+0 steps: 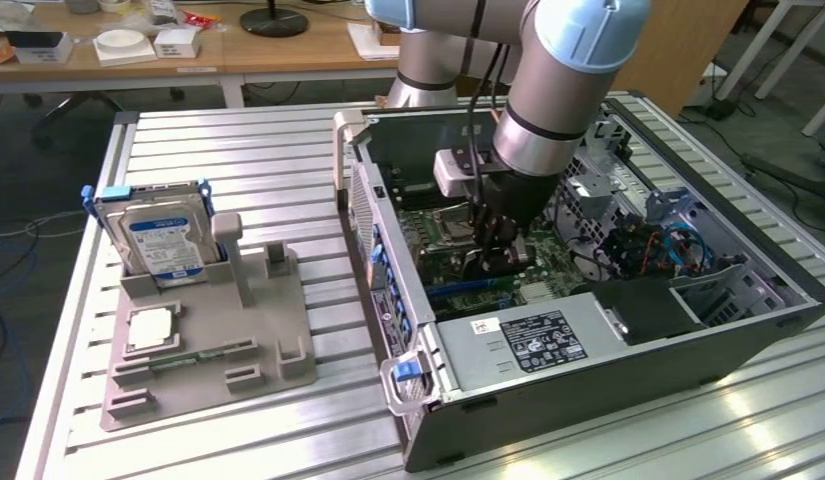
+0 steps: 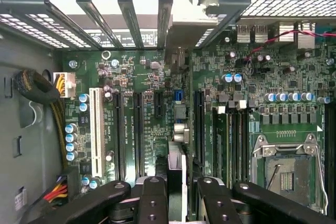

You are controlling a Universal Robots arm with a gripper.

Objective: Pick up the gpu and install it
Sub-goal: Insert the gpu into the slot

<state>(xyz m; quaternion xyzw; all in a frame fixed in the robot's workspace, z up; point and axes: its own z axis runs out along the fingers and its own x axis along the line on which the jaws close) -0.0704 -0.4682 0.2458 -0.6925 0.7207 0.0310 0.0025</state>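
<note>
claw sits low inside the open pc case at centre frame, clenched on the gpu, which i see edge-on between the fingers above the motherboard. i judge the card needs to stay upright and square over its long slot, bracket toward the rear openings, pressed straight and evenly
</note>
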